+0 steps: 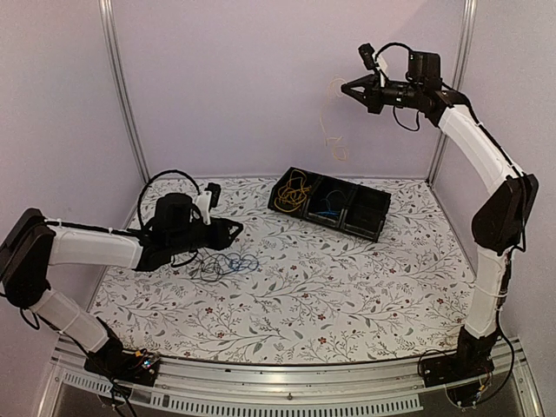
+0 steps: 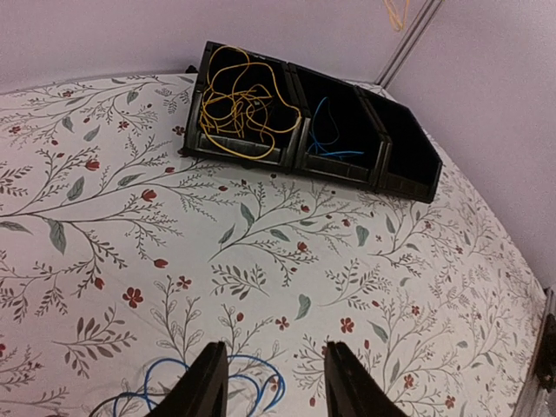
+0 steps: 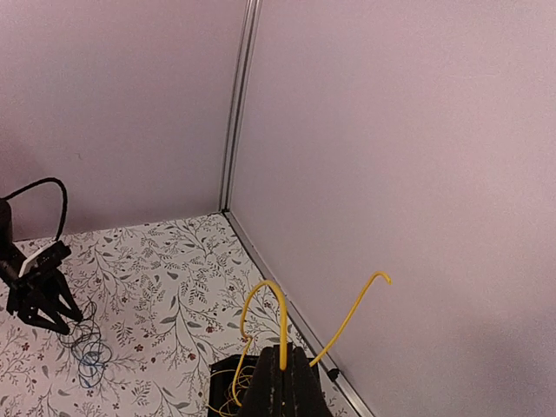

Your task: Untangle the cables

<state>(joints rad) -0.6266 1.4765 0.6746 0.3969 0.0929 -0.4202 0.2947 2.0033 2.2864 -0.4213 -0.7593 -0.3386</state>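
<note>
My right pincer (image 1: 352,89): raised high, clamped on one yellow cable (image 3: 284,321), hanging lengthwise downward (faint against the wall, lower end hard to trace). My left pincer (image 2: 271,378): part open over the blue-black tangle (image 1: 224,263) on the desk (image 1: 347,287), its loops partly cut off. Tray (image 1: 372,215) beyond: yellow bundle (image 1: 293,191), blue strand (image 1: 327,208).

White arm links (image 1: 473,143), black joints (image 1: 504,213)

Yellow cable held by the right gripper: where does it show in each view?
Top external: upper middle, yellow cable dangling from the right gripper.
Left wrist: a scrap at the top edge, right of centre.
Right wrist: bottom centre, arching up from the gripper.
Shared landmark: black tray.
</note>
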